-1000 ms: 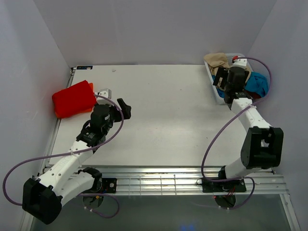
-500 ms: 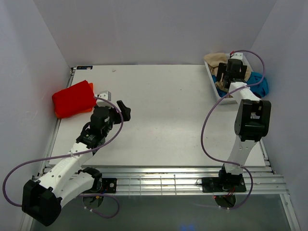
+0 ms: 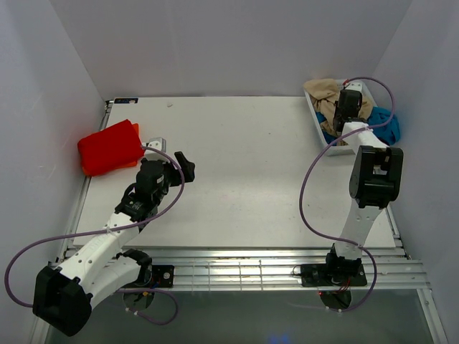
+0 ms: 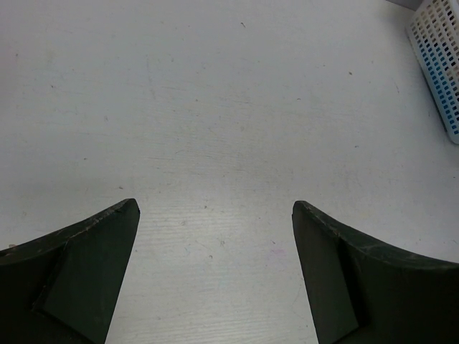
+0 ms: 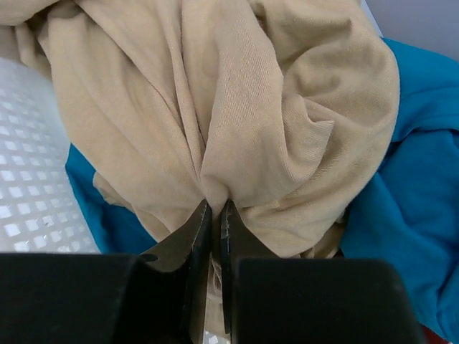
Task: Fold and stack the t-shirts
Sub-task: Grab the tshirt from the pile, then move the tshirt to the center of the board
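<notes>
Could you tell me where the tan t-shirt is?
In the top view, the tan t-shirt sits in the white basket, far right corner, on the turquoise t-shirt, pinched by the right gripper.

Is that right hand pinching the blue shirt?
No, the right hand is shut on a fold of the tan shirt; the blue shirt lies beside and beneath it.

Place: resembling a robotics lab
Walls: white panels (image 3: 215,43) enclosing the table (image 3: 244,179)
Near edge: rails (image 3: 237,266) carrying arm bases (image 3: 338,272)
</notes>
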